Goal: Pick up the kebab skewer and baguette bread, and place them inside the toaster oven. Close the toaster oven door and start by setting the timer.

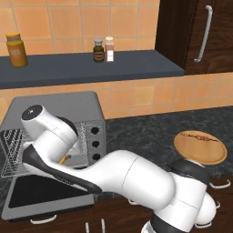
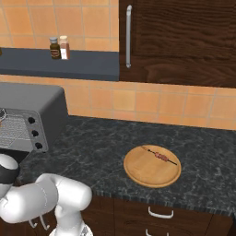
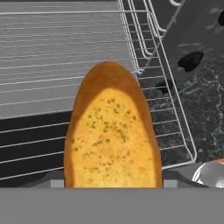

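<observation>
Toaster oven door (image 1: 45,195) down, mouth unobstructed

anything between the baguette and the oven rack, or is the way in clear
Nothing visible blocks it. The toaster oven door is dropped open, and in the hand view the baguette bread hangs over the wire rack, with bare wire ahead of it.

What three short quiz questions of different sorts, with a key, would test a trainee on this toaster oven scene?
1. True or false: the toaster oven door is shut.
2. Which item lies on the round wooden plate? A) baguette bread B) kebab skewer C) spice jar
3. Fill in: the three black knobs sit on the toaster oven's ____ panel.

Key
1. False; it hangs open, with the wire rack showing.
2. B; the kebab skewer lies there, while the baguette bread is at the tool, over the rack.
3. Right.
</observation>
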Robot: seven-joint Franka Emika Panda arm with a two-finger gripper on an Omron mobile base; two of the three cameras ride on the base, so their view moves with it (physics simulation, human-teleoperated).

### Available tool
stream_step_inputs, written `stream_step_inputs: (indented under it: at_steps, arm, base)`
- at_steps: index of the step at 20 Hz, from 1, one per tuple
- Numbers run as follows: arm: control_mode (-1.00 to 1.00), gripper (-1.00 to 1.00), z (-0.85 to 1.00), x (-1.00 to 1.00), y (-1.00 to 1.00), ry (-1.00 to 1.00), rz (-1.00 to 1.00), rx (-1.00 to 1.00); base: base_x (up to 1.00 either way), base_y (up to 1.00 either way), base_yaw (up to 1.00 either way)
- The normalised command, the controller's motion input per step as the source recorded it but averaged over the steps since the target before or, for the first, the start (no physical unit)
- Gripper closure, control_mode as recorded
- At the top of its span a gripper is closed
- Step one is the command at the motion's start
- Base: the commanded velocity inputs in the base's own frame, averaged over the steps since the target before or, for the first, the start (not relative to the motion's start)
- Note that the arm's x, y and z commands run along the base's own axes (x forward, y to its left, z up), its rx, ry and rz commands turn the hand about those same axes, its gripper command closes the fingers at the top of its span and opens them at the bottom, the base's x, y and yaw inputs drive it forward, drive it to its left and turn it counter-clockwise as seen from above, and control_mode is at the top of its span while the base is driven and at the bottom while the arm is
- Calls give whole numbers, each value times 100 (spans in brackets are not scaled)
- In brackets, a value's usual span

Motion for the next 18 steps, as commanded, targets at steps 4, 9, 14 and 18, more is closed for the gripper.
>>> stream_step_inputs:
  at_steps: [4, 9, 14, 18]
  arm:
    - [-100, 100, -1, 55, 0, -19, 5, 3]
    - [-100, 100, -5, 14, 1, -12, 3, 0]
    - [-100, 100, 3, 15, 1, -3, 0, 2]
    - [-100, 100, 1, 4, 11, -4, -12, 6]
  base:
    - [0, 0, 0]
    - [0, 0, 0]
    - [0, 0, 0]
    - [0, 0, 0]
